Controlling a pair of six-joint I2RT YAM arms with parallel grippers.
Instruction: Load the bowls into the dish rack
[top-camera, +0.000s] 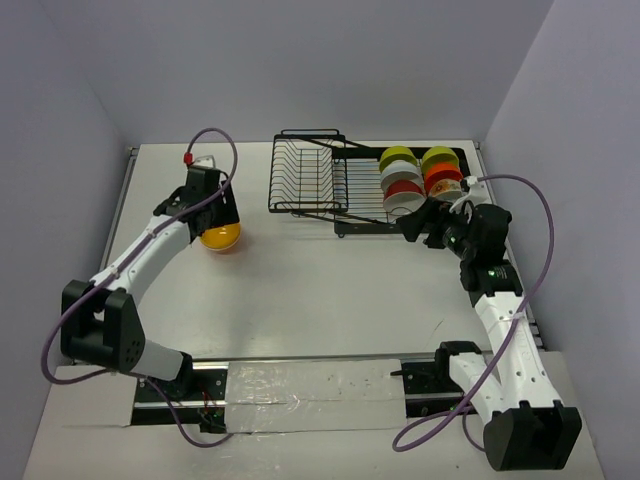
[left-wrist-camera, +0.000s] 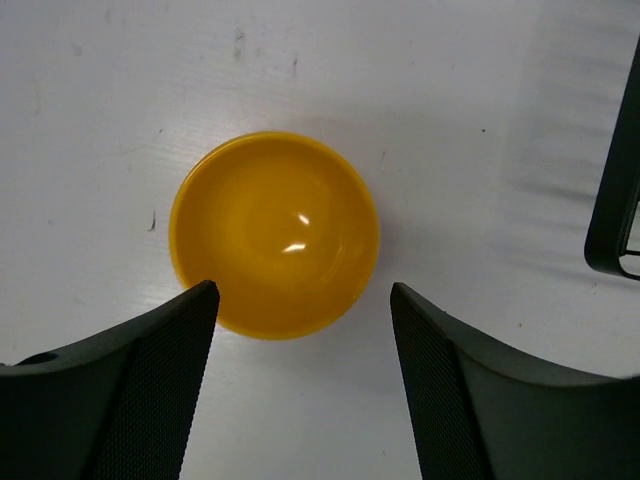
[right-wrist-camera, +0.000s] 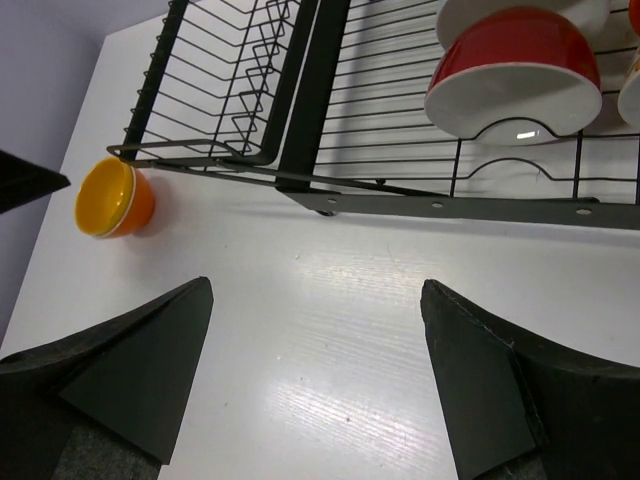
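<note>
A yellow-orange bowl (top-camera: 221, 237) stands upright on the white table left of the black wire dish rack (top-camera: 310, 180). My left gripper (top-camera: 210, 205) hovers over it, open and empty; in the left wrist view the bowl (left-wrist-camera: 274, 233) lies just beyond the gripper (left-wrist-camera: 303, 290). Several bowls stand on edge in the rack's right part: lime-green (top-camera: 397, 157), white and red (top-camera: 402, 185). My right gripper (top-camera: 420, 225) is open and empty, just in front of the rack's right end. The right wrist view shows the gripper (right-wrist-camera: 315, 290), the rack (right-wrist-camera: 300, 130), a red bowl (right-wrist-camera: 513, 72) and the orange bowl (right-wrist-camera: 113, 197).
The rack's tall ribbed basket section (top-camera: 305, 170) is at its left end; its corner shows at the right edge of the left wrist view (left-wrist-camera: 618, 190). Grey walls close in the table on three sides. A rail (top-camera: 300, 370) runs along the near edge.
</note>
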